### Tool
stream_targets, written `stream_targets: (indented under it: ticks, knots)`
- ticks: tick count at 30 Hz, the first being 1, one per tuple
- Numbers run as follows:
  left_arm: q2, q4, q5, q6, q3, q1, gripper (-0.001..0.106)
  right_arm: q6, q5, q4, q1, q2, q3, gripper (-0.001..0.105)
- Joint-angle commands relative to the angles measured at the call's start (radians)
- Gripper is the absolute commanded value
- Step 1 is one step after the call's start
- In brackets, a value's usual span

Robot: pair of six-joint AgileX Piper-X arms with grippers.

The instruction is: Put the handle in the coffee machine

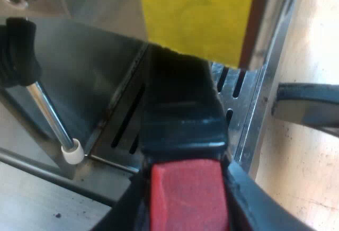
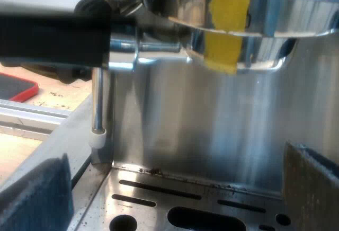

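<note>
So, handle (image 1: pixel 180 130): dark shaft reaching up under the machine's yellow-taped group head (image 2: pixel 225 35), with its red end (image 1: pixel 185 194) nearest the left wrist
Left gripper (image 1: pixel 185 202): clamped on the red end, one finger on each side
Right gripper (image 2: pixel 175 188): fingers wide apart, holding nothing, low over the drip tray (image 2: pixel 106 204)
Holder (image 2: pixel 249 56): metal bowl up against the group head; taking six o'clock as straight out from the machine's front, the handle points near nine o'clock, steam wand (image 2: pixel 98 104) hanging close by
Progress: holder seemingly offered up; the swing towards six o'clock to lock looks left to do
</note>
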Motion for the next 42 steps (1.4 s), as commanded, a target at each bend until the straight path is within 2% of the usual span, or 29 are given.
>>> stream_targets:
  ticks: [1,7,11,14,23,26,28,33,37,42]
  knots:
    - [-0.034,0.025,0.189,0.061,-0.016,-0.013,0.0,-0.009,0.003,-0.006,-0.004,-0.007,-0.004,0.081]
    - [-0.034,0.046,0.192,0.07,-0.016,-0.005,0.0,-0.009,0.003,-0.006,-0.004,-0.007,-0.004,0.081]
    - [-0.034,0.067,0.192,0.117,0.005,0.007,0.0,-0.009,0.003,-0.006,-0.004,-0.007,-0.004,0.081]
    - [-0.034,0.059,0.218,0.142,0.044,0.011,0.0,-0.009,0.003,-0.006,-0.004,-0.007,-0.004,0.081]
    - [-0.034,0.008,0.238,0.137,0.05,0.011,0.0,-0.013,0.005,-0.006,-0.02,-0.007,-0.004,0.081]
    - [-0.034,0.008,0.238,0.137,0.05,0.011,0.0,-0.011,-0.038,-0.006,-0.045,-0.007,-0.004,0.08]
    - [-0.034,0.008,0.238,0.137,0.05,0.011,0.0,-0.011,-0.091,-0.006,-0.066,0.0,-0.004,0.072]
    - [-0.034,0.011,0.236,0.137,0.05,0.011,0.0,-0.011,-0.116,-0.009,-0.101,0.036,-0.004,0.055]
    - [-0.034,0.011,0.236,0.137,0.05,0.011,0.0,-0.009,-0.18,-0.039,-0.118,0.084,-0.009,0.055]
    - [-0.034,0.014,0.228,0.137,0.05,0.011,0.0,-0.013,-0.161,-0.138,-0.146,0.137,-0.01,0.054]
